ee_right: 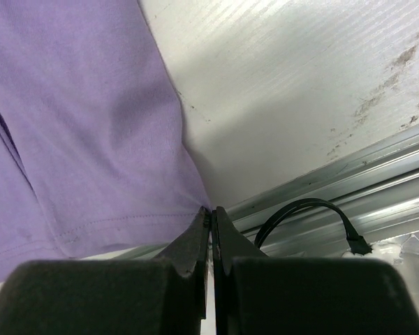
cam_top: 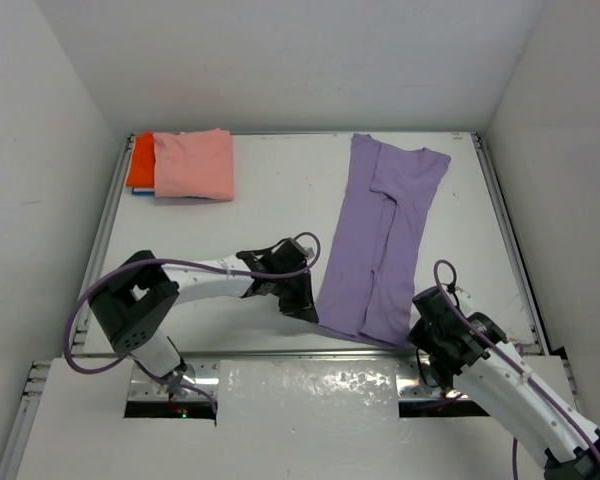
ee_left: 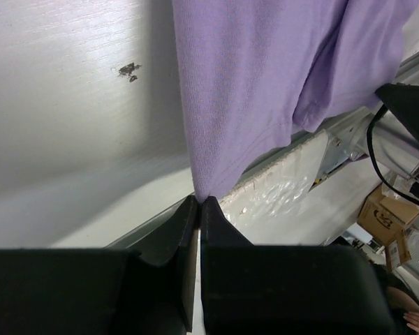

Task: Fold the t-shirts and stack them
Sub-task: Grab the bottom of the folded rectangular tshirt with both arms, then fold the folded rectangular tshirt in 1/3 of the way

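Observation:
A purple t-shirt (cam_top: 380,235) lies folded lengthwise into a long strip on the right half of the table, its hem at the near edge. My left gripper (cam_top: 305,305) is shut on the near left corner of the purple shirt (ee_left: 244,84). My right gripper (cam_top: 420,335) is shut on the near right corner of the same shirt (ee_right: 77,139). A pink folded t-shirt (cam_top: 193,163) lies on top of an orange folded one (cam_top: 140,160) at the back left.
The white table (cam_top: 270,200) has raised metal rails along its sides (cam_top: 505,230) and near edge (ee_right: 335,188). A black cable (ee_right: 307,216) loops by the near rail. White walls enclose the table.

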### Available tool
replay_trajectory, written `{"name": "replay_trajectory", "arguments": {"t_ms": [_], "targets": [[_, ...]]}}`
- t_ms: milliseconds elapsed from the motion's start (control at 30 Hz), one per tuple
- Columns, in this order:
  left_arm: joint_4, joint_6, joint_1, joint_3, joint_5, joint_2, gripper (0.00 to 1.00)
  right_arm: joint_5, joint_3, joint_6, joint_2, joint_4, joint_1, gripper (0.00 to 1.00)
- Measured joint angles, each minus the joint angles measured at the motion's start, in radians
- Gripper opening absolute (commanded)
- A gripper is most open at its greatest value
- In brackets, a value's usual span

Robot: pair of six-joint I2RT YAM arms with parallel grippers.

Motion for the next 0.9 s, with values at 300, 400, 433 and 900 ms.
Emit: {"name": "replay_trajectory", "arguments": {"t_ms": [300, 400, 433, 900], "targets": [[-0.07, 0.005, 0.017, 0.084, -0.008, 0.001, 0.0, 0.085, 0.184, -0.08, 0.138, -0.011, 0.0, 0.0], [-0.092, 0.025, 0.059, 0.179, -0.003, 0.025, 0.0, 0.15, 0.313, -0.128, 0.231, -0.011, 0.0, 0.0], [-0.099, 0.034, 0.078, 0.216, 0.0, 0.039, 0.0, 0.169, 0.342, -0.14, 0.256, -0.008, 0.0, 0.0], [-0.248, 0.153, 0.271, 0.732, 0.064, 0.32, 0.0, 0.257, 0.443, -0.254, 0.493, 0.097, -0.199, 0.0]]}}
